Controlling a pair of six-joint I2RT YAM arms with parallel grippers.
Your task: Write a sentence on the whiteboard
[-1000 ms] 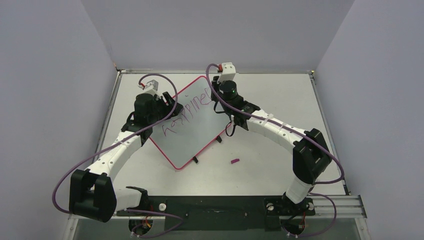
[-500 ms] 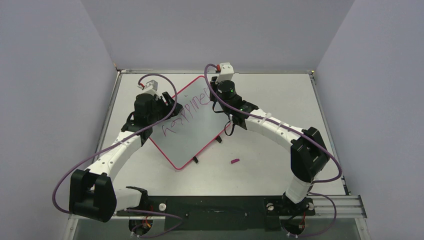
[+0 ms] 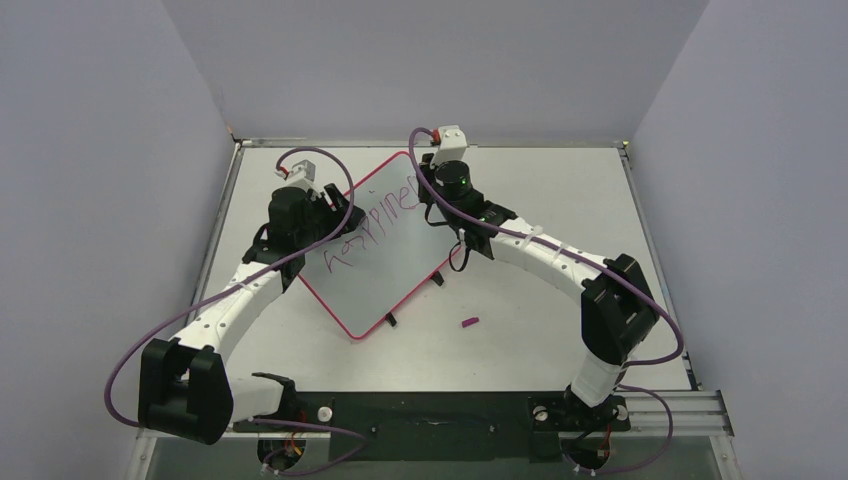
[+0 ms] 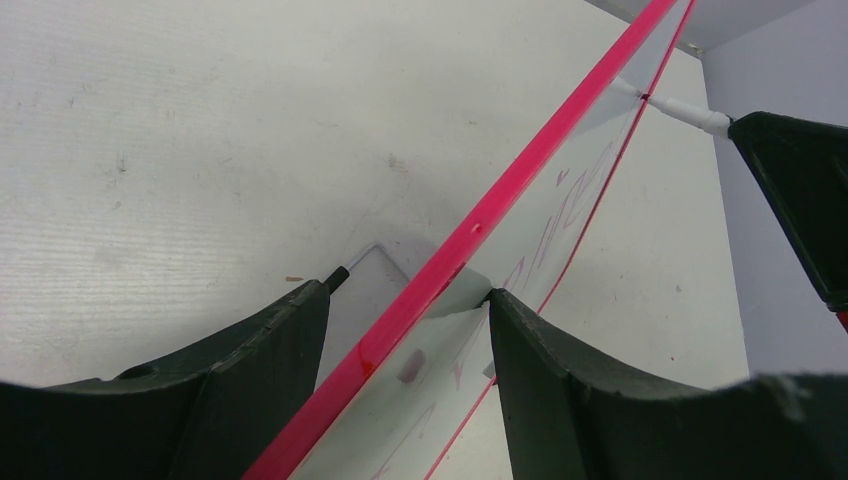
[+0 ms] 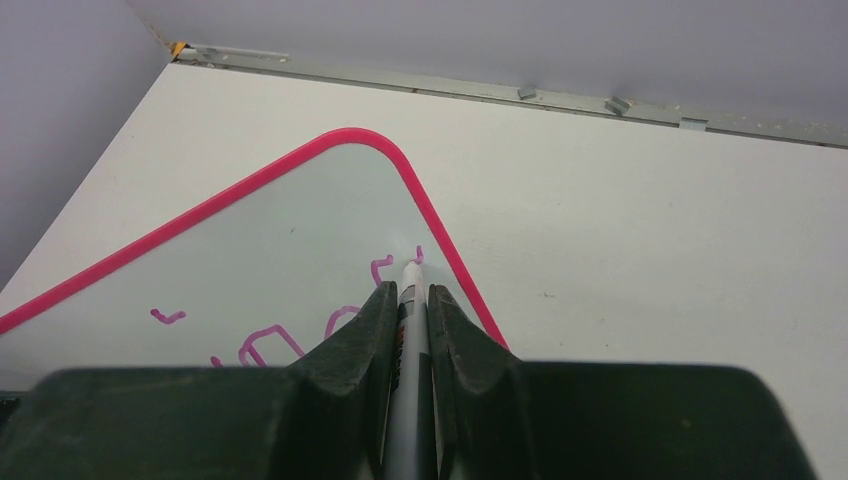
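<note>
The whiteboard (image 3: 385, 270), white with a thin red-pink frame, lies turned like a diamond left of the table's middle. The sentence (image 3: 375, 228) is one slanted line of purple letters reading "happines". My right gripper (image 5: 410, 290) is shut on a grey marker (image 5: 412, 330). The marker's tip touches the board beside its far right corner, at the end of the purple strokes (image 5: 268, 345). My left gripper (image 4: 410, 290) is open and straddles the board's upper left edge (image 4: 560, 125). Its right finger (image 4: 530, 350) rests on the board's face, and the other finger stays clear of the frame.
A small purple marker cap (image 3: 469, 322) lies on the table right of the board's near corner. Black clips (image 3: 390, 320) stick out from the board's lower right edge. Grey walls enclose the table on three sides. The right arm (image 3: 560, 262) arches over the table's right half.
The right gripper with the marker has shifted slightly left at the board's far corner. The left arm and the board have not moved.
</note>
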